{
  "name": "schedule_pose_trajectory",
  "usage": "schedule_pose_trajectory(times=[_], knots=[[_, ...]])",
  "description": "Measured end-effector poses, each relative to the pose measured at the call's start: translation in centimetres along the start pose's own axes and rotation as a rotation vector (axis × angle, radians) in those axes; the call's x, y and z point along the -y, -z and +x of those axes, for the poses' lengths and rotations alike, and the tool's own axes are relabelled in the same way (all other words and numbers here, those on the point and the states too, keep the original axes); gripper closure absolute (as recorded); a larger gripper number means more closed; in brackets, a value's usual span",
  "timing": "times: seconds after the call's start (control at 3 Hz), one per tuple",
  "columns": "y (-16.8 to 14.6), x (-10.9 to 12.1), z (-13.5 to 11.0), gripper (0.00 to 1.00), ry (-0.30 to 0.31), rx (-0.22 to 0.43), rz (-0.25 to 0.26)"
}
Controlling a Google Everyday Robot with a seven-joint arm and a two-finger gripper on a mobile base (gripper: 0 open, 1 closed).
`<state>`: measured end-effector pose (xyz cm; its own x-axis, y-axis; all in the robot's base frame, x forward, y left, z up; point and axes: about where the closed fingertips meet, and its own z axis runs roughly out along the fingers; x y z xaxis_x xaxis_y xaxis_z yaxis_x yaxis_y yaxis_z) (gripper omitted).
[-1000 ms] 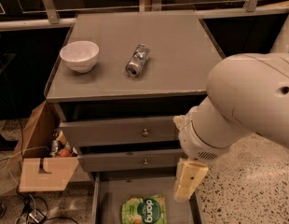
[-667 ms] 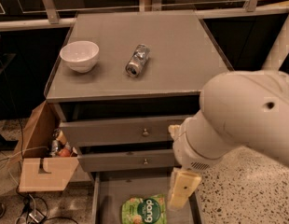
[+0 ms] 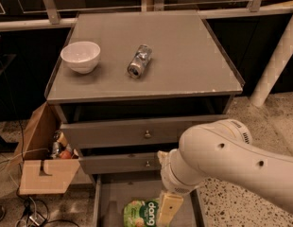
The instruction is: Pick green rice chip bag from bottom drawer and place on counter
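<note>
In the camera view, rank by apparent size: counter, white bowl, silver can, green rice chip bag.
1. counter
2. white bowl
3. silver can
Unranked: green rice chip bag, cropped by the frame edge and partly behind the gripper, which hangs over the bottom drawer.

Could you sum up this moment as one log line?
gripper: above bottom drawer, beside green rice chip bag | bag: in drawer | counter: bowl, can
</note>
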<state>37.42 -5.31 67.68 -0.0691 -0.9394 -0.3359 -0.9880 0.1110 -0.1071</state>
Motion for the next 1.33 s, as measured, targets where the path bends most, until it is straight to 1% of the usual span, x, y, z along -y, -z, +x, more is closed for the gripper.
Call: schedule_pose_trajectory(times=[0.33,0.67,1.0,1.33], knots=[[-0.2,0.1,0.0,0.0,0.001,0.003,0.002],[-1.2,-0.7,-0.2,0.0,-0.009,0.024,-0.014],[-5.6,-1.6,0.4,0.0,-0.03,0.036,-0.056],[-10.7,-1.0,1.9,0.0,-0.048,0.05,-0.07]])
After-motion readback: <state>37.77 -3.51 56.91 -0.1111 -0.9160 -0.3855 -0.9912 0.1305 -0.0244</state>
